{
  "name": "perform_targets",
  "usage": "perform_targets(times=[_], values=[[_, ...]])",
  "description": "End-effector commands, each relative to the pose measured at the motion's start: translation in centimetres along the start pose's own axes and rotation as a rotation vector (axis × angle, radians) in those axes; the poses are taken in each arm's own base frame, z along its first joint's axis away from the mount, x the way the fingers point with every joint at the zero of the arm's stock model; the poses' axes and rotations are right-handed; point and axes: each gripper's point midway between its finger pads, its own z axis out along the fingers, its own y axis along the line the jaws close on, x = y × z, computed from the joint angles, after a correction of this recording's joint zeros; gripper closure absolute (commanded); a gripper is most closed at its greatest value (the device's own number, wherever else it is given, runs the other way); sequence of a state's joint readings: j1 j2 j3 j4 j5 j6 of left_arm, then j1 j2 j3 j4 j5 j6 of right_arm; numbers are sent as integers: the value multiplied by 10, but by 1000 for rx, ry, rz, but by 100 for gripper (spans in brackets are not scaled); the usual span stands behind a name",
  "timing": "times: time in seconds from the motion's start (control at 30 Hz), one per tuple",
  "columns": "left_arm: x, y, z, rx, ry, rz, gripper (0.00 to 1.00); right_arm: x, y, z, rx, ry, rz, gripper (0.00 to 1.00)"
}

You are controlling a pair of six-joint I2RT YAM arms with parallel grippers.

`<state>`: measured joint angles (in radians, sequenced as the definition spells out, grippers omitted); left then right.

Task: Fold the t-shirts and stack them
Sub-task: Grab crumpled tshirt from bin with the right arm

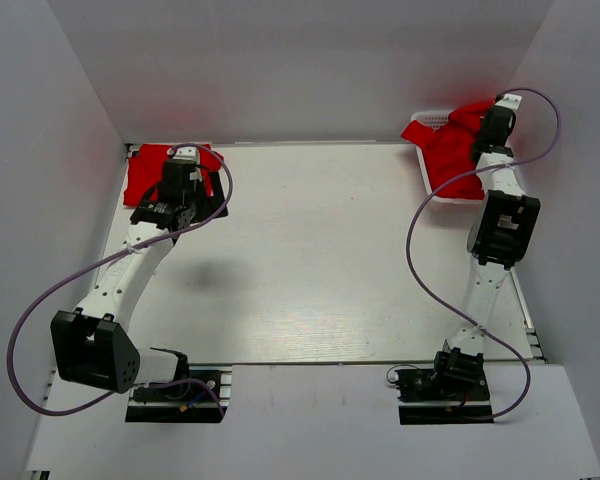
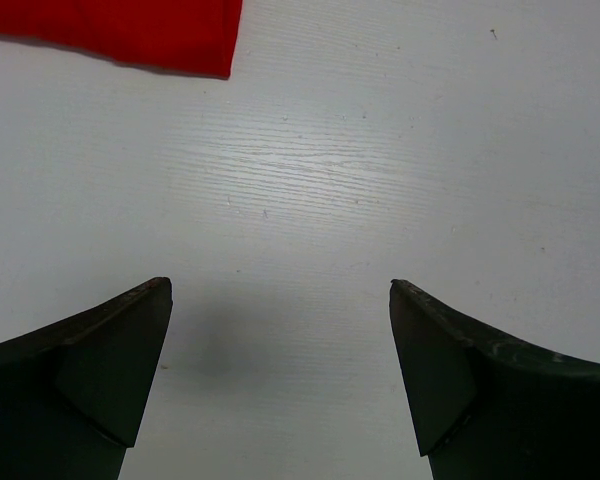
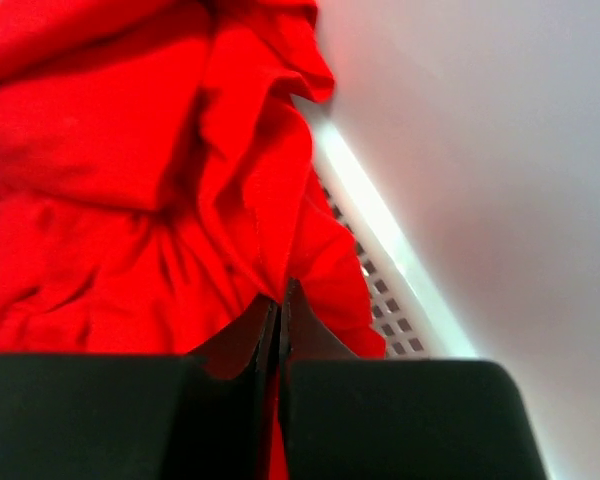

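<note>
Crumpled soft red t-shirts [image 1: 448, 150] in white plastic mesh basket [image 1: 432, 118] far right, R gripper [image 3: 279, 300] reaching in, jaws pinching fabric, flat folded red t-shirt [image 1: 142, 180] far left, L gripper [image 2: 280, 295] jaws spread above grained white table [image 2: 400, 150].

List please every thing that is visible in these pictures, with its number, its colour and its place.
table: one, white, fills the middle of the top view
flat t-shirt: at least one, red, far left corner of the table
basket: one, white mesh, far right corner of the table
crumpled t-shirts: number unclear, red, heaped in the basket
cables: two, purple, one looping on each side
left arm: one, white and black, reaching to the far left
right arm: one, white and black, reaching to the basket
left gripper: open, above bare table beside the flat t-shirt
right gripper: shut on a fold of the crumpled t-shirts
</note>
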<state>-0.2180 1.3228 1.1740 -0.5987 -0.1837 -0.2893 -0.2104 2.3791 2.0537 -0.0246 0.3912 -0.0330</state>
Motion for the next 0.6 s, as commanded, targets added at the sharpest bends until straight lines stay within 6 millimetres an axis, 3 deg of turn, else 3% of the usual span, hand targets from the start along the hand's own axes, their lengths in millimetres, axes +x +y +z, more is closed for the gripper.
perform_targets(times=[0.0, 0.03, 0.07, 0.1, 0.13, 0.23, 0.27, 0.4, 0.57], values=[[-14, -4, -5, 14, -39, -9, 0, -111, -7, -46, -72, -224, 70, 100], [-14, -6, -6, 24, -36, -9, 0, -119, -8, -53, -80, -234, 72, 100], [-16, -5, -8, 27, -45, -1, 0, -145, -14, -74, -85, -283, 87, 100], [-15, -8, -9, 40, -41, -1, 0, -152, -15, -81, -92, -297, 89, 100], [-14, -10, -9, 53, -37, 0, 0, -176, -23, -102, -93, -344, 101, 100], [-19, -13, -11, 65, -46, -2, 0, -192, -26, -120, -110, -378, 93, 100], [-16, -12, -11, 62, -36, 0, 0, -210, -32, -138, -110, -420, 97, 100], [-15, -14, -10, 69, -25, 1, 0, -241, -39, -168, -127, -501, 56, 100], [-21, -16, -16, 86, -50, -3, 0, -304, -64, -217, -78, -675, 81, 100]])
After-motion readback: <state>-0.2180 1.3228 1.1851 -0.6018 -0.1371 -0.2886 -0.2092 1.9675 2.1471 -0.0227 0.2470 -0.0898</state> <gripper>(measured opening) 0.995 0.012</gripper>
